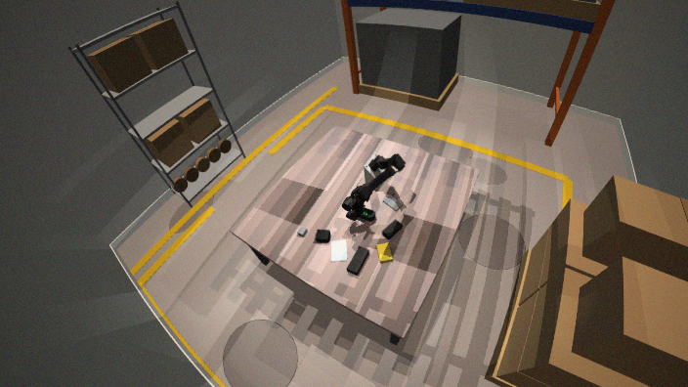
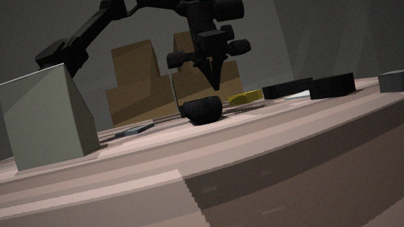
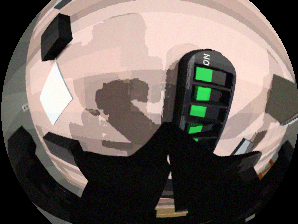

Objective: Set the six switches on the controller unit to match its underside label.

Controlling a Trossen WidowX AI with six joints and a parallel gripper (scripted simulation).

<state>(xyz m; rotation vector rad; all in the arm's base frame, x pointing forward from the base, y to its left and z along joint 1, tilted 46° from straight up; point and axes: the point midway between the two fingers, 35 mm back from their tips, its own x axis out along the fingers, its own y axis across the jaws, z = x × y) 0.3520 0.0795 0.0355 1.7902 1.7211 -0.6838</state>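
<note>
The dark grey controller unit (image 1: 366,217) (image 2: 203,111) (image 3: 183,95) sits on its base on the bench, switches up. In the wrist view the ON mark is at its top end, and several switches show green on their left and dark on their right. The nearest switches are partly or wholly hidden by my fingers. Which ends are pressed down is hard to tell. The underside label is hidden. My gripper (image 2: 217,89) (image 3: 166,125) is shut and empty, its tips just above the unit in the exterior view and over its left edge in the wrist view.
Black modules (image 1: 392,229) (image 1: 358,260) (image 1: 322,236), a yellow block (image 1: 384,252) (image 2: 244,98), a white card (image 1: 339,250) (image 3: 56,95) and a small grey block (image 1: 302,232) (image 2: 392,82) lie around. A thin grey plate (image 1: 392,203) (image 2: 139,129) and a tall grey-green box (image 2: 43,120) stand nearer the arm's base.
</note>
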